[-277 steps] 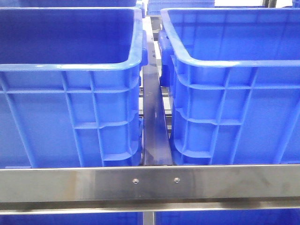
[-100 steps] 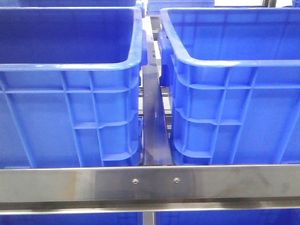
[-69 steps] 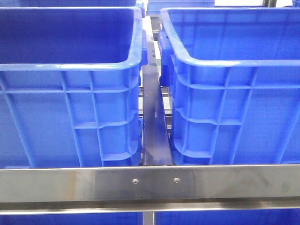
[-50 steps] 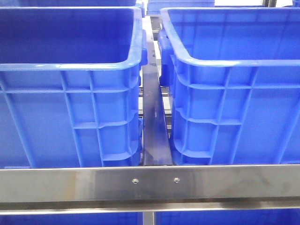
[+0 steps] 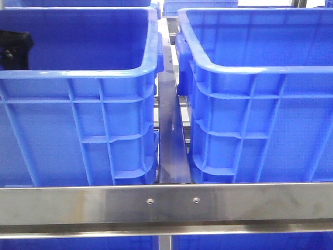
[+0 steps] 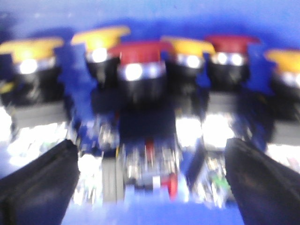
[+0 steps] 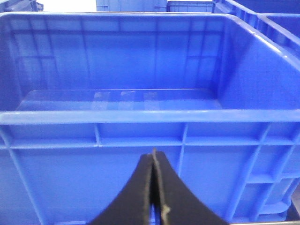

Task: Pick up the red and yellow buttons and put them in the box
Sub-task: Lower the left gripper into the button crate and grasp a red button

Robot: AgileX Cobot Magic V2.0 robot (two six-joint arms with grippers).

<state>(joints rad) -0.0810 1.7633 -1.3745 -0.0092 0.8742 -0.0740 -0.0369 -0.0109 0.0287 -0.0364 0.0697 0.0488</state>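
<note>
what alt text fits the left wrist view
Blurred close-up: the open left claw faces a row of red and yellow buttons on dark bodies, against blue. A red one sits nearest the middle.

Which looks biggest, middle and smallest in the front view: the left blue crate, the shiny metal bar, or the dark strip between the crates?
1. left blue crate
2. shiny metal bar
3. dark strip

The bar sits nearest the camera, so it may look bigger than it is.
</note>
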